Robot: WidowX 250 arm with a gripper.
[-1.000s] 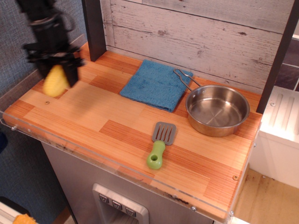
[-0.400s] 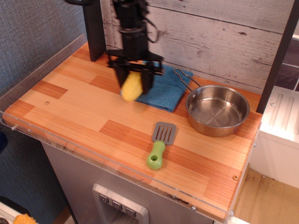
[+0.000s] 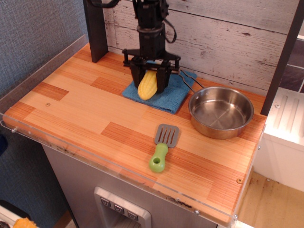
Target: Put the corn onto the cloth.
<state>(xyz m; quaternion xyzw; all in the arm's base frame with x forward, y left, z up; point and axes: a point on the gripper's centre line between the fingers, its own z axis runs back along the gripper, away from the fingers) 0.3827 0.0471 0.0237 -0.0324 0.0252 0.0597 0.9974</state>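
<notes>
Compared with the frame taken a second ago, the gripper (image 3: 149,81) has travelled from the upper left of the frame to the upper centre, carrying the corn (image 3: 147,85) with it; in the frame just before this one it was already near the left edge of the cloth (image 3: 172,93), and it now stands over the cloth itself. Both black fingers (image 3: 136,76) point downward and are clamped on the upper part of the corn, one on each side. The corn hangs tilted, its yellow lower end toward the lower left, directly above the left half of the blue cloth. Whether the corn's tip touches the cloth cannot be determined from this view. The cloth lies flat on the wooden desk (image 3: 85,114) against the whitewashed back wall, in the same position as before. Just right of the cloth sits the steel pan (image 3: 221,112), its wire handle (image 3: 189,80) reaching up and left over the cloth's right corner. Below the cloth, near the centre of the frame, lies the spatula (image 3: 163,146), grey blade toward the cloth and green grip toward the lower edge. Pan and spatula have not shifted.
</notes>
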